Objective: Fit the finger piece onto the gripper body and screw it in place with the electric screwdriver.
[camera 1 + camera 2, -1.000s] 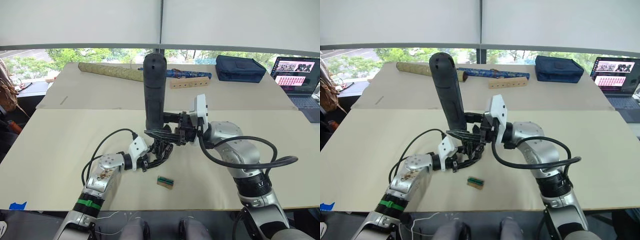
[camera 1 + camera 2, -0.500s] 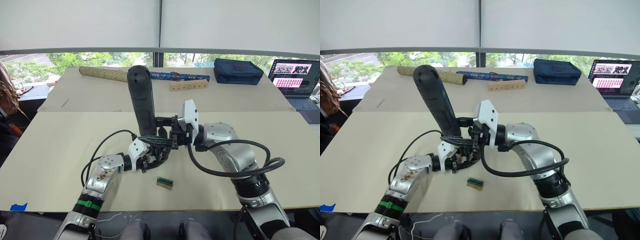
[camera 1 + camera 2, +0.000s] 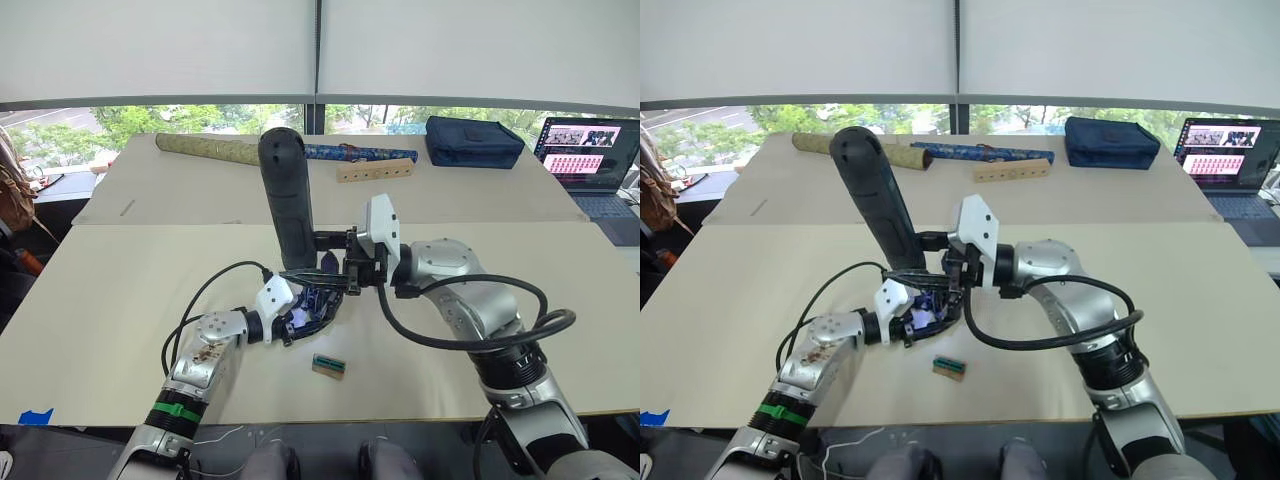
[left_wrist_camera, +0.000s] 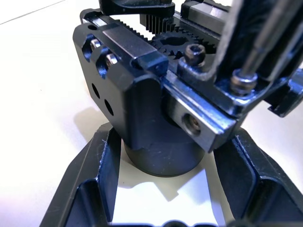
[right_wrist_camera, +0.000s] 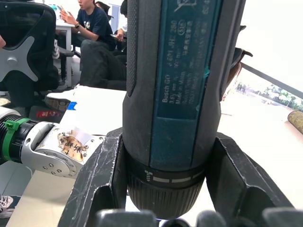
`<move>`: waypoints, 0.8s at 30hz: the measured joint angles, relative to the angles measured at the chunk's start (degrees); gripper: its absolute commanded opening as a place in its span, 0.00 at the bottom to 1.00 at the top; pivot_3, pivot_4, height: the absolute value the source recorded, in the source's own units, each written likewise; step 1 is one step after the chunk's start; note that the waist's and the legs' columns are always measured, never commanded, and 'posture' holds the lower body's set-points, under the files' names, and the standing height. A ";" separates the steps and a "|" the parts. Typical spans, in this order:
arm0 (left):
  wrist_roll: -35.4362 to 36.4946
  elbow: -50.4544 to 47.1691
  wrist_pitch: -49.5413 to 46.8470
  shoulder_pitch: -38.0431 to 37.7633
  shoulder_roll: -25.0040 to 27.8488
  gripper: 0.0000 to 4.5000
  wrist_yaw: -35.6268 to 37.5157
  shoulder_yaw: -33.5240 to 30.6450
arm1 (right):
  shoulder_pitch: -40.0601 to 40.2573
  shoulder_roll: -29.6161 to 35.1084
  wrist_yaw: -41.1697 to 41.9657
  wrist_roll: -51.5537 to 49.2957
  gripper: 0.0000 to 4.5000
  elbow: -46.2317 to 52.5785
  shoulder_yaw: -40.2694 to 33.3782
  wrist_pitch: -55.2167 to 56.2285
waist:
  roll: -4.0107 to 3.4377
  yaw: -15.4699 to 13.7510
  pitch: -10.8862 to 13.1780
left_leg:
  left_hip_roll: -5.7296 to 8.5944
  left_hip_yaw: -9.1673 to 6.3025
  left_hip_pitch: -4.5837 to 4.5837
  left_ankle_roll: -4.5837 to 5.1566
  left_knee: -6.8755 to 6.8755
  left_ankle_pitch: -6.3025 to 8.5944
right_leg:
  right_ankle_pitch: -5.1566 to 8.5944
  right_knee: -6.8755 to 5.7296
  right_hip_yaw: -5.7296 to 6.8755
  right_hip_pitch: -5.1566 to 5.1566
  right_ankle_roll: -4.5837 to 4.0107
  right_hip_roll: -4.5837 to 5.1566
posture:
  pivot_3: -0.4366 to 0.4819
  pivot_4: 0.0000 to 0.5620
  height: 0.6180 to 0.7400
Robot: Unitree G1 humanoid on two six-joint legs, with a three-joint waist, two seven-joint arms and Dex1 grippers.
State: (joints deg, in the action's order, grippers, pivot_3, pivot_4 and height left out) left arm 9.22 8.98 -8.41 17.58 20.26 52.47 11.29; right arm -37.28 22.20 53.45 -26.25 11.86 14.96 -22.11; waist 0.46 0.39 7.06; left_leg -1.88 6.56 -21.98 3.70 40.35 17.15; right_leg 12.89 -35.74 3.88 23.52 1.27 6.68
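My left gripper [image 3: 310, 308] is shut on the gripper body [image 4: 142, 94], a black block gripped by its round base, low over the table. Its fingers [image 4: 102, 179] press on either side of that base. My right gripper [image 3: 337, 266] is shut on the electric screwdriver [image 3: 287, 200], which stands nearly upright, leaning a little left, with its handle up. Its thin bit [image 4: 265, 42] rests on a screw [image 4: 244, 80] on top of the body, and a light glows there. I cannot tell the finger piece apart from the body's black parts.
A small tan block with a green top [image 3: 329, 365] lies just in front of the grippers. Far back lie a tan roll [image 3: 205, 148], a blue patterned roll [image 3: 360, 152], a wooden strip [image 3: 375, 170], a navy bag [image 3: 474, 141] and a laptop [image 3: 590, 150]. People sit beyond the table [image 5: 94, 23].
The right gripper has moved left with the screwdriver, tipping it from upright to a slight left lean. A light now glows at the bit end. The left gripper has held still.
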 measured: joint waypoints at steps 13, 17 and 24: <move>0.05 -0.55 0.64 -0.34 0.01 0.53 0.00 -0.13 | -0.42 -0.20 0.11 -4.26 0.42 -1.14 -3.06 -3.53 | 0.00 -0.04 0.01 | 0.04 0.01 -0.35 -0.04 -0.09 -0.03 | 0.00 -0.05 0.00 0.47 -0.02 0.15 | 0.48 0.27 1.00; 0.12 -1.17 0.37 -0.38 0.00 0.53 -0.15 -0.11 | -1.99 0.62 0.56 -5.71 0.42 -1.14 -3.83 -5.98 | -0.02 -0.15 0.08 | 0.07 0.04 -0.54 -0.31 -0.08 -0.20 | 0.00 -0.08 0.05 0.64 -0.02 0.09 | 0.48 0.27 1.00; 0.13 -1.90 -0.17 -0.63 -0.01 0.53 -0.72 -0.09 | -3.14 1.98 1.84 -8.94 0.42 0.33 -6.72 -7.38 | 0.00 -0.24 0.11 | 0.07 0.05 -0.60 -0.05 -0.08 -0.05 | 0.00 -0.01 0.07 0.64 -0.01 -0.01 | 0.48 0.27 1.00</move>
State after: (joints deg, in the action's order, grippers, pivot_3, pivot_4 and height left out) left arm 9.35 7.08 -8.58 16.95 20.25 51.75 11.19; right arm -40.41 24.18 55.29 -35.19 12.19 8.24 -29.49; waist 0.46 0.15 7.17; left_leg -1.81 6.61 -22.58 3.65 40.28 17.10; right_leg 12.89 -35.75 3.95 24.16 1.26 6.68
